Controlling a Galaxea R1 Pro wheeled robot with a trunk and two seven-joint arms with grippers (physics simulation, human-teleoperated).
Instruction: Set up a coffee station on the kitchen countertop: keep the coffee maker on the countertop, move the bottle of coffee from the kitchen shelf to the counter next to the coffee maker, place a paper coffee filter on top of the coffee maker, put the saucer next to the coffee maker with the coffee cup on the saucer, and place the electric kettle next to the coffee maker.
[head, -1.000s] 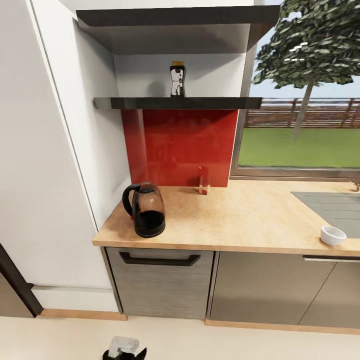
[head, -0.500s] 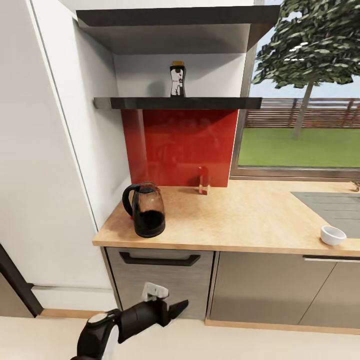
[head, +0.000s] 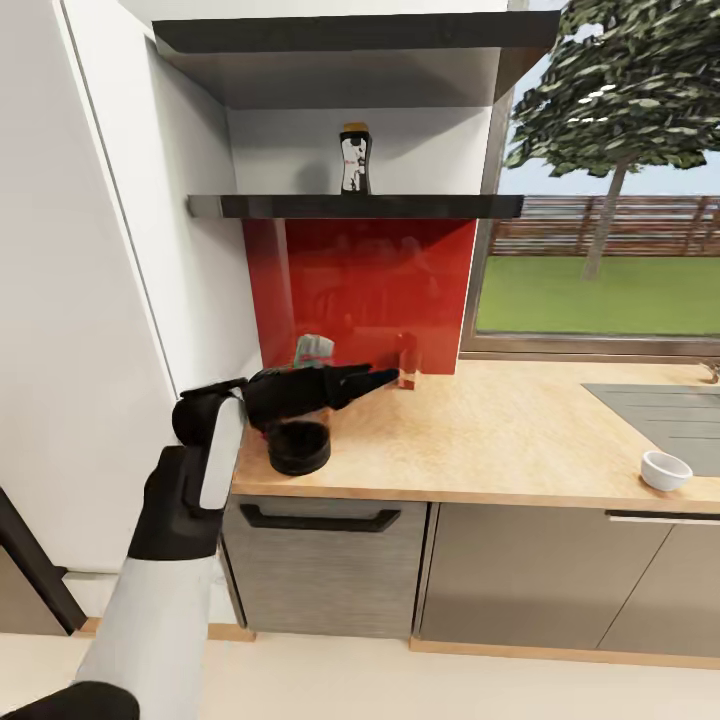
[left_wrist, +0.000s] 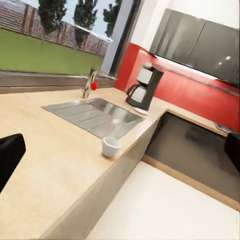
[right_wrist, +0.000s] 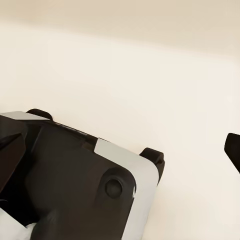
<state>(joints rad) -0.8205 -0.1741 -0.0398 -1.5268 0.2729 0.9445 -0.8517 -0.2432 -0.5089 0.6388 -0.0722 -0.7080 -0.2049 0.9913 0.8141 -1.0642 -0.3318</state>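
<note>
Left tool (head: 385, 377) jaws parted, empty, above kitchen countertop (head: 500, 440); arm hides electric kettle (head: 298, 445) top.

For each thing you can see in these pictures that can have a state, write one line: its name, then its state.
Bottle of coffee: upright on the shelf, lid on.
Kettle: standing on the countertop, partly hidden by the left arm.
Cup: upright on the countertop, near its front edge.
Coffee maker: upright on the countertop beyond the sink.
Left hand: open, holding nothing.
Drawer: closed.
</note>
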